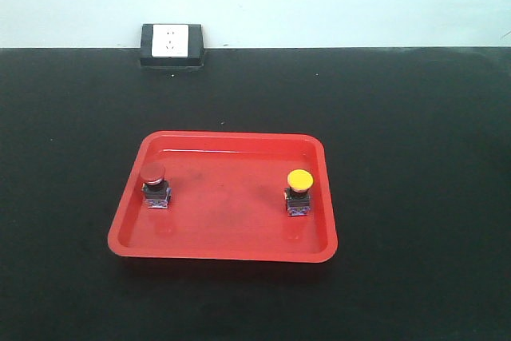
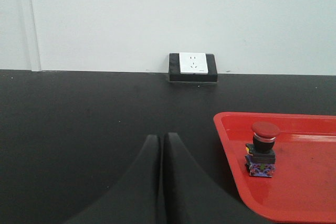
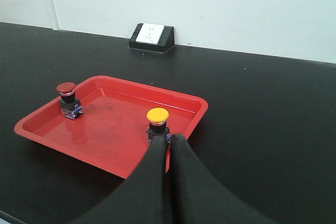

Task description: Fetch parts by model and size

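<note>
Two parts stand upright in a red tray [image 1: 231,249]. The red-capped switch [image 1: 155,185] is at the tray's left side, the yellow-capped switch [image 1: 299,192] at its right. In the left wrist view the red-capped switch [image 2: 261,149] sits to the right of my left gripper [image 2: 160,139], which is shut and empty over the black table. In the right wrist view my right gripper [image 3: 169,141] is shut with nothing in it, its tips just in front of the yellow-capped switch [image 3: 157,124]; the red-capped switch [image 3: 68,99] is farther left. Neither gripper shows in the front view.
A black box with a white wall socket [image 1: 171,44] sits at the back edge of the black table [image 1: 415,157], against the pale wall. The tray [image 3: 105,140] has a low raised rim all round.
</note>
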